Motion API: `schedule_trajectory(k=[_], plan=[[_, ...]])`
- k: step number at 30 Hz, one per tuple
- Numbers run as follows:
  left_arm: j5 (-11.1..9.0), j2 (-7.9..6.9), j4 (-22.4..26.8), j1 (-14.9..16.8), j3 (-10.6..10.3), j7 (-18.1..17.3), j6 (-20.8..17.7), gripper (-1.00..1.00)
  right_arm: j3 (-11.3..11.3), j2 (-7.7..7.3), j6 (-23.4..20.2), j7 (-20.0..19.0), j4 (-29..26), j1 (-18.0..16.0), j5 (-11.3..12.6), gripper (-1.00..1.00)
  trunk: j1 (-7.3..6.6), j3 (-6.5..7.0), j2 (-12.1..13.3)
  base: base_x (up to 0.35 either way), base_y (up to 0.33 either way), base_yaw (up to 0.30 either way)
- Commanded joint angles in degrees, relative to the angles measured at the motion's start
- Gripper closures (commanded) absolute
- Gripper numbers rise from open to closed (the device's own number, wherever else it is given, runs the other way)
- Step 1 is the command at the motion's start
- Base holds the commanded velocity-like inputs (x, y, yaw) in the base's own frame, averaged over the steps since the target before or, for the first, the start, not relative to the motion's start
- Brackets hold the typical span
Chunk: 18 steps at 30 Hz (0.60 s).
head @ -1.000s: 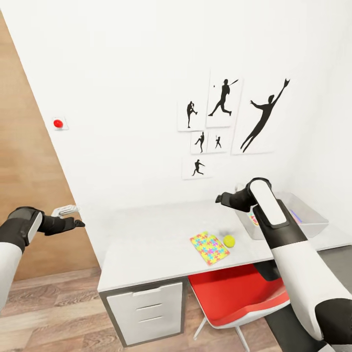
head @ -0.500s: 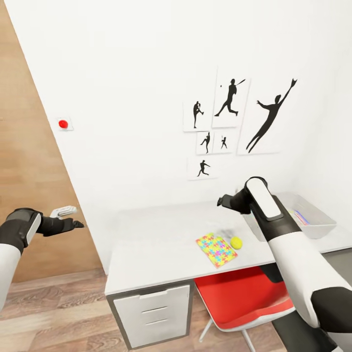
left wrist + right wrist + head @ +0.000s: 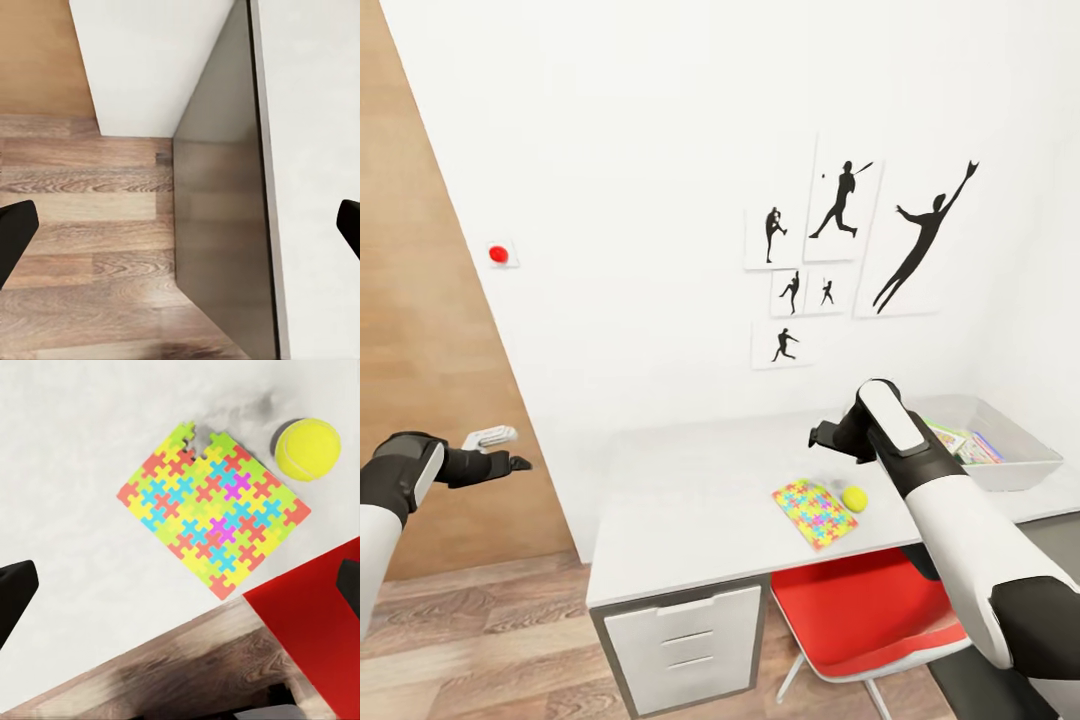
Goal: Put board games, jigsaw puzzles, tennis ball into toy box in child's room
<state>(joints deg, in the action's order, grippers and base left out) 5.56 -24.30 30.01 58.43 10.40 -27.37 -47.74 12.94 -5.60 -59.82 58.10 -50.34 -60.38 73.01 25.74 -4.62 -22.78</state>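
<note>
A multicoloured jigsaw puzzle point(image 3: 815, 512) point(image 3: 214, 510) lies flat near the front edge of the white table point(image 3: 690, 500). The yellow-green tennis ball point(image 3: 854, 498) point(image 3: 307, 448) rests just beside it. The grey toy box point(image 3: 1015, 462) stands at the table's far right with flat printed board games point(image 3: 958, 440) inside. My right gripper point(image 3: 822, 436) point(image 3: 180, 585) hovers open above the puzzle and ball, holding nothing. Off the table's left end, above the floor, my left gripper point(image 3: 520, 463) point(image 3: 180, 225) is open and empty. The bed is out of view.
A red chair point(image 3: 860, 600) point(image 3: 315, 615) is tucked under the table below the puzzle. A white drawer unit point(image 3: 685, 635) sits under the table's left part. A white wall with black athlete pictures point(image 3: 840, 250) backs the table. Wood-plank floor point(image 3: 470, 640) lies to the left.
The whole view has shifted, so the table and pictures sit further right: the camera moved. My right gripper has come a little lower toward the puzzle, and more of the toy box shows.
</note>
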Motion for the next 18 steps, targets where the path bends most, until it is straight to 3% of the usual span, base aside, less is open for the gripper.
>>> schedule_trajectory(k=[1,9,18], plan=[[0.59,0.04,0.05,0.04,0.33,-0.48,-0.21,-1.00,0.23,-0.10,-0.18,0.51,0.12,-0.08,0.53,-1.00,0.04,-0.14,-0.14,0.012,0.031,0.000],[0.59,0.11,0.05,-0.06,0.33,-0.49,-0.10,-1.00,0.30,-0.25,-0.18,-0.27,0.01,-0.08,0.35,-1.00,0.04,-0.14,-0.14,0.012,0.020,0.000],[0.59,0.13,0.05,-0.07,0.32,-0.49,-0.09,-1.00,0.32,0.05,-0.18,-0.52,0.05,-0.08,0.21,-1.00,0.04,-0.59,-0.14,0.113,0.087,0.000]])
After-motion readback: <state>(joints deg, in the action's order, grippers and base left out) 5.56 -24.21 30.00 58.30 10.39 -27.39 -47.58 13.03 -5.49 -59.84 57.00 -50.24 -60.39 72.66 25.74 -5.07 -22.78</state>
